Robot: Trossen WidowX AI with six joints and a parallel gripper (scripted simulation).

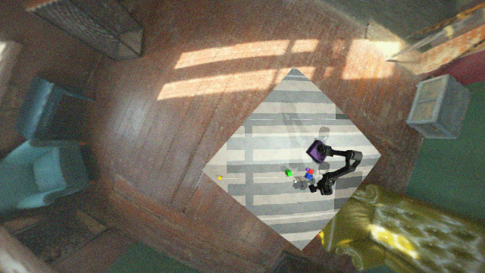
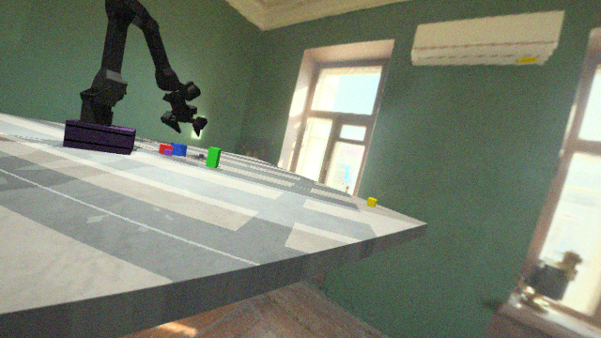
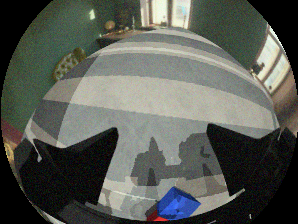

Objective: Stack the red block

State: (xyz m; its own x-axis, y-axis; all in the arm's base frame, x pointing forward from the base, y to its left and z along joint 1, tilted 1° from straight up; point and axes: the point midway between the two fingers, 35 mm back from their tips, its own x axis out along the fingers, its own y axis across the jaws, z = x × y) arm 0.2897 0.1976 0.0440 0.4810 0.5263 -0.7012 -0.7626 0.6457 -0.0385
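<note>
The red block (image 1: 311, 171) (image 2: 165, 148) (image 3: 158, 218) is on the table, close beside a blue block; only a sliver of it shows at the bottom edge of the wrist view. The green tower (image 1: 289, 173) (image 2: 213, 157) stands upright, apart from the red block, and is not visible in the wrist view. My gripper (image 2: 188, 133) (image 3: 164, 131) is open and empty, raised above the table with its fingers pointing down. In the wrist view the red and blue blocks lie low, below the space between the fingertips.
The blue block (image 1: 308, 177) (image 2: 178, 149) (image 3: 177, 204) and a small purple block (image 1: 307, 169) (image 2: 168, 152) sit right by the red one. A small dark item (image 2: 201, 156) lies near the tower. A yellow block (image 1: 220, 177) (image 2: 372, 202) is near the far table corner.
</note>
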